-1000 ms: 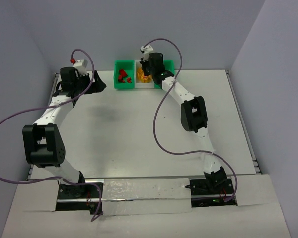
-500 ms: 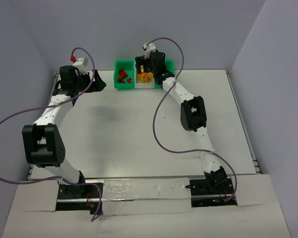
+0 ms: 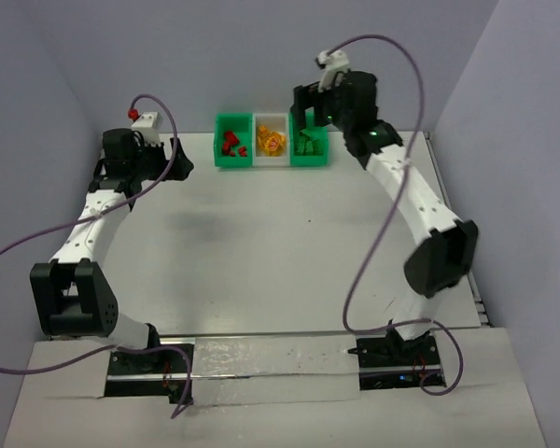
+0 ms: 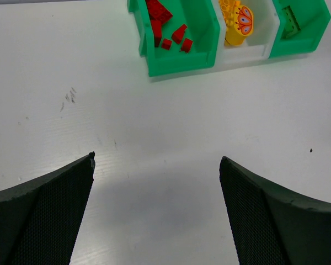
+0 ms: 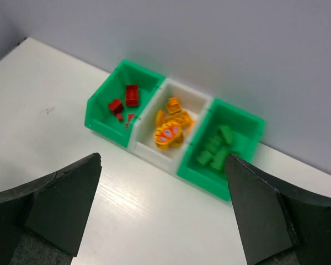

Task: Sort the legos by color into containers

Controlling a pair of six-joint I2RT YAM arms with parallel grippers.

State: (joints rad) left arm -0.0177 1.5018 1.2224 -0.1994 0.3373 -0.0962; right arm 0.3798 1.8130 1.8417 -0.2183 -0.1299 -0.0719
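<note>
Right gripper: jaws wide apart, nothing between them, hanging above and just in front of the bin row. Left gripper: jaws also wide and empty, high over bare table, well short of the bins and aimed at them. Contents: red legos in the left green bin, a yellow and orange legos heap in the white bin, and green legos in the right green bin. I see no loose bricks on the table in any view, though the arms could hide one, so the sort looks done or very nearly done. Risks from here: the yellow/orange heap sits high in the middle bin, so a bump to the row could tip a piece over a divider into a green neighbour and undo the sort. The likely cause is the right arm dropping or swinging across with fingers spread and catching a rim. The three bins are joined and look light, so they'd slide as one. A forward sweep by the left arm would shove the row the same way. Best to lift clear before moving sideways.
</note>
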